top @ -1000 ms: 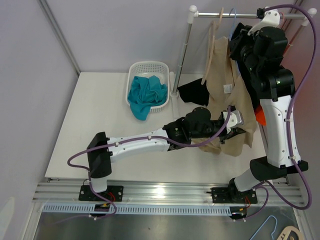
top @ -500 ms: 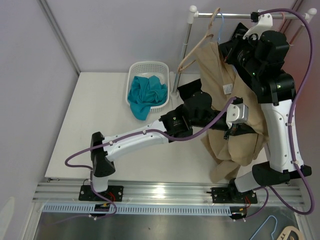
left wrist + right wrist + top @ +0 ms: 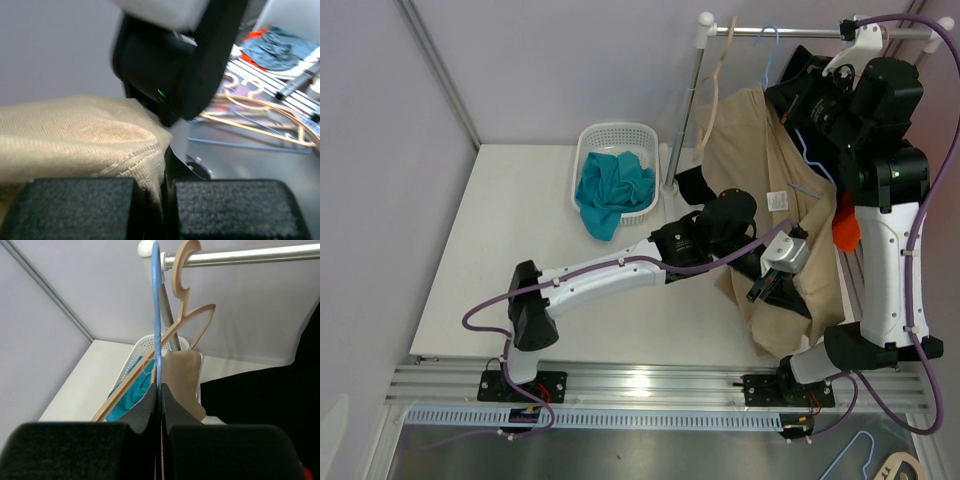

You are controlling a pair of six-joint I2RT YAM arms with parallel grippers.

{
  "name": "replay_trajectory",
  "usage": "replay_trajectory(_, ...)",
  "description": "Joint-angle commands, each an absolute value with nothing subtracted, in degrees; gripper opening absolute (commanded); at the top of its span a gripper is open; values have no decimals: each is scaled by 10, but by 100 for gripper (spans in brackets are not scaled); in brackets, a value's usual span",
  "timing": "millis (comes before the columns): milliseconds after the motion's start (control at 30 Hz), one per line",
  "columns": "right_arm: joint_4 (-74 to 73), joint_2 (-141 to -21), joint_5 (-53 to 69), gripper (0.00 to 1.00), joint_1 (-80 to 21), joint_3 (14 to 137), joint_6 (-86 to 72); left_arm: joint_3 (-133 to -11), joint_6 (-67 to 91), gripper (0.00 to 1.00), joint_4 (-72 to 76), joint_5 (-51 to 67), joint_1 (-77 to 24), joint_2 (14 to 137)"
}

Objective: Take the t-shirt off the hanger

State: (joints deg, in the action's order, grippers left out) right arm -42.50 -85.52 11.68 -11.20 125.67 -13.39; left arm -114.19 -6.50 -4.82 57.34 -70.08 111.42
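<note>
The left claw [image 3: 761,290] is pinching the tan t-shirt [image 3: 760,150] by a stitched edge, low and right of centre in the overhead view. Its pads are pressed together on the cloth. Half a second ago it was sitting a little further back and further right; now it is pulling the cloth toward the near edge and toward the left.

The right claw [image 3: 160,396] is squeezed tight on the wire of the blue hanger [image 3: 157,315], up in the upper right corner. The hook is off the rail [image 3: 790,32], held in front of it.

The t-shirt is hanging from that hanger, draping from the top centre-right down toward the near edge of the desk [image 3: 520,250] (a white label is showing inside the neck). A stretch of blue wire is now showing bare to the right of the collar, which I could not see half a second ago.

The beige hanger [image 3: 719,62] is hanging closer to upright than before, beside the post. The white basket [image 3: 616,134] with the teal cloth [image 3: 608,190] is sitting unchanged at upper centre-left.
</note>
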Motion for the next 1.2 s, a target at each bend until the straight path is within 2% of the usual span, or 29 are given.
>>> replay_trajectory(0,-356,-877,146,0,-98,1281,-152,-1078,-54,1,-62,747,-770,1088)
replay_trajectory(67,-358,-882,153,0,-96,1293,-156,-1055,-82,1,-108,745,-782,1092)
replay_trajectory(167,-371,-882,150,0,-94,1303,-154,-954,-68,1,-53,728,-781,1067)
replay_trajectory(300,-409,-865,138,0,-93,1314,-153,-818,6,1,103,594,-722,1011)
replay_trajectory(333,-424,-861,134,0,-93,1321,-155,-794,31,1,116,505,-702,1004)
replay_trajectory(400,-485,-847,105,0,-93,1342,-163,-746,102,1,149,449,-636,979)
replay_trajectory(500,-568,-821,82,0,-96,1346,-162,-712,114,1,168,344,-580,925)
replay_trajectory(633,-649,-786,37,0,-98,1307,-152,-743,123,1,118,210,-532,889)
replay_trajectory(800,-681,-730,35,0,-108,1251,-153,-869,164,1,23,179,-482,949)
replay_trajectory(833,-685,-723,32,0,-109,1249,-154,-931,161,1,5,164,-481,966)
replay_trajectory(933,-724,-709,1,0,-109,1283,-157,-1001,163,1,-61,155,-475,1036)
replay_trajectory(1067,-723,-706,-42,0,-109,1294,-149,-983,186,1,-20,206,-475,1077)
replay_trajectory(1167,-670,-703,-56,0,-109,1275,-141,-890,211,1,42,254,-478,1066)
